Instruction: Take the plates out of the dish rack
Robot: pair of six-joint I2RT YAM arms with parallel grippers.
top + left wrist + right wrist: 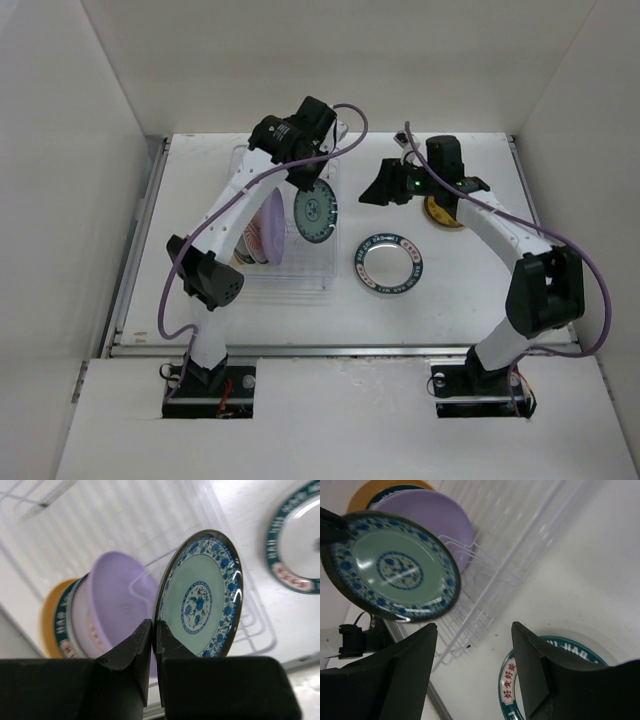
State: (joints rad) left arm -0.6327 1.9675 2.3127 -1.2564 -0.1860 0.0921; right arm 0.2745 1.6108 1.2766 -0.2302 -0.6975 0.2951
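Note:
My left gripper (305, 183) is shut on the rim of a pale green plate with a blue floral border (317, 213), held upright over the right side of the dish rack (300, 280). In the left wrist view the gripper (154, 630) pinches that plate's (202, 595) lower edge. A lilac plate (112, 605), a teal-rimmed plate (62, 627) and a yellow plate (50, 615) stand in the rack (125, 520). My right gripper (378, 190) is open and empty just right of the rack; its wrist view shows the gripper (475, 630) below the held plate (395, 567).
A white plate with a teal lettered rim (390, 263) lies flat on the table right of the rack, also in the right wrist view (507, 680). A yellow plate (445, 213) lies partly under the right arm. White walls enclose the table.

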